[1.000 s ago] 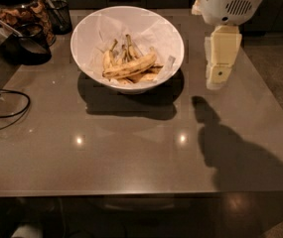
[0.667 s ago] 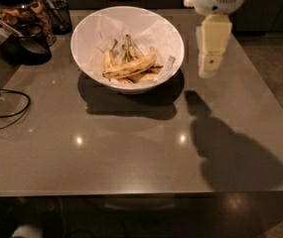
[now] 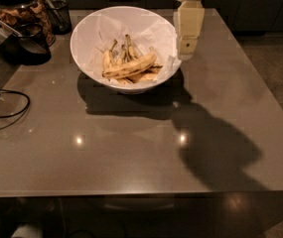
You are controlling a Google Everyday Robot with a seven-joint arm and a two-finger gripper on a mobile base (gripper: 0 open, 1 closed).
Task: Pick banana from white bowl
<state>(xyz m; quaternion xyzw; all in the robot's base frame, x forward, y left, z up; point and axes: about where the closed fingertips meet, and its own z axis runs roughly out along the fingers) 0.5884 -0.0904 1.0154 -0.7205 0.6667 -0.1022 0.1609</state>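
The white bowl (image 3: pixel 86 41), lined with crinkled white paper, stands at the back middle of the grey table. In it lies the banana (image 3: pixel 130 66), long, curved, yellow with brown speckles, across the front of several shorter bananas with upright stems (image 3: pixel 118 51). My gripper (image 3: pixel 186 49) hangs from the arm at the top of the view, just right of the bowl's right rim and above the table, pointing down. It holds nothing that I can see.
A glass jar with snacks (image 3: pixel 19 11), a dark mesh cup (image 3: pixel 59 16) and a black container (image 3: pixel 27 46) stand at the back left. A black cable (image 3: pixel 7 113) lies on the left edge. The grey table (image 3: pixel 146 152) stretches in front.
The gripper has moved left, from the table's right side to just beside the bowl's right rim. The bowl and bananas have not moved.
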